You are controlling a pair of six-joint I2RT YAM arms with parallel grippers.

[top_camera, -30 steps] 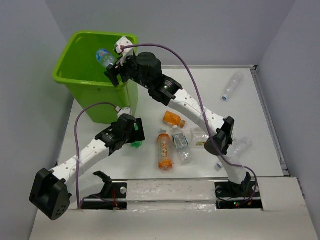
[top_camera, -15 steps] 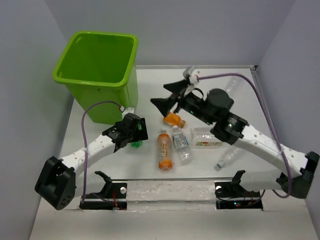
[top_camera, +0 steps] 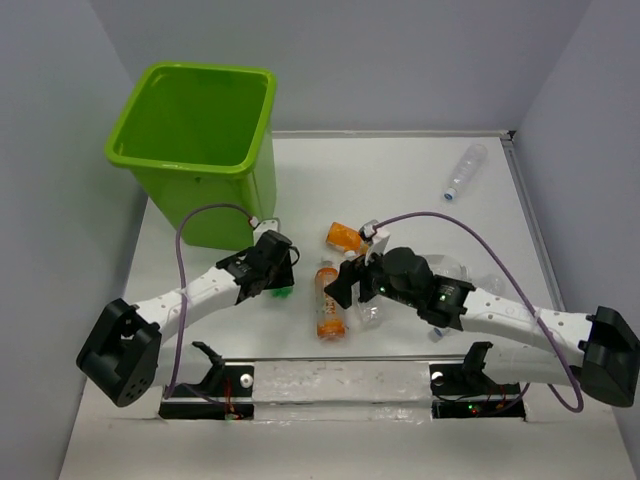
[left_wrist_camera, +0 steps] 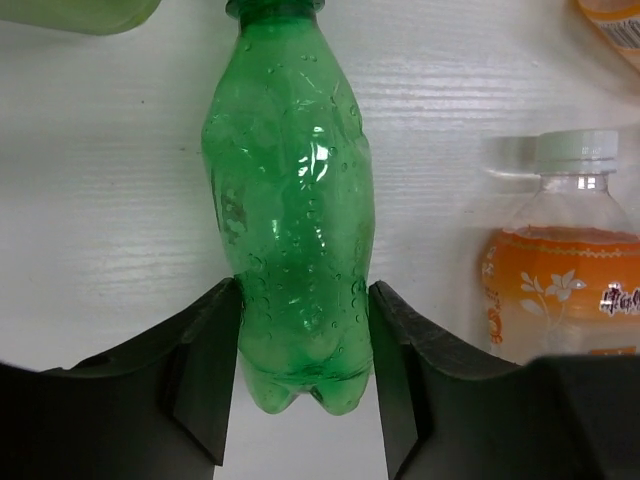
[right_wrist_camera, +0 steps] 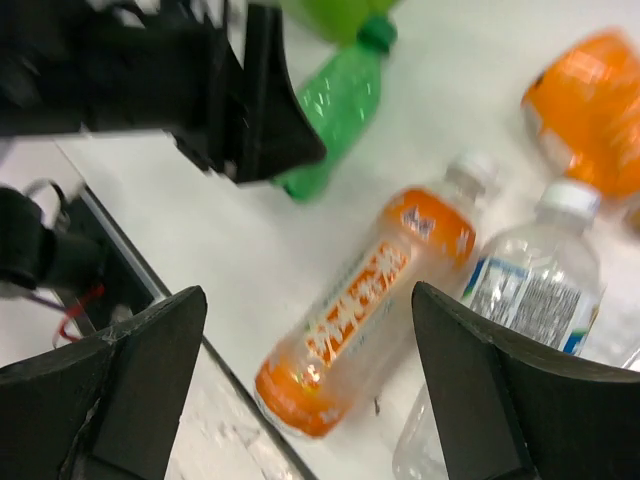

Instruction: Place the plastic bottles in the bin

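Grip first: my left pincer (left_wrist_camera: 303, 335) is closed on the green bottle (left_wrist_camera: 290, 190), one finger pressed to each side of its fat lower body, just above the base. The bottle lies lengthwise on the tabletop (top_camera: 400, 170), close beside the near wall of the bin (top_camera: 228, 205), its cap end pointing toward the bin. I hold it low because that looks like the widest, firmest part; I judge the narrow neck would slip. I cannot tell whether it has left the tabletop yet.

My right pincer (right_wrist_camera: 305, 300) stands wide open and holds nothing. It hangs above the orange-labelled bottle (right_wrist_camera: 360, 300), which lies on its side further from the bin than the green one. A clear white-capped bottle (right_wrist_camera: 535, 265) lies alongside it on the side away from the bin, touching or nearly so; I cannot tell which. The orange-labelled bottle runs slantwise to the line between my fingers, so I judge a wrist turn is due before closing, and the close neighbour leaves little room for the far finger.

A stubby orange bottle (top_camera: 345, 237) lies just beyond that pair, and three clear bottles lie well apart from the bin. For the left, what remains is lifting above the bin's rim and letting go over its mouth.
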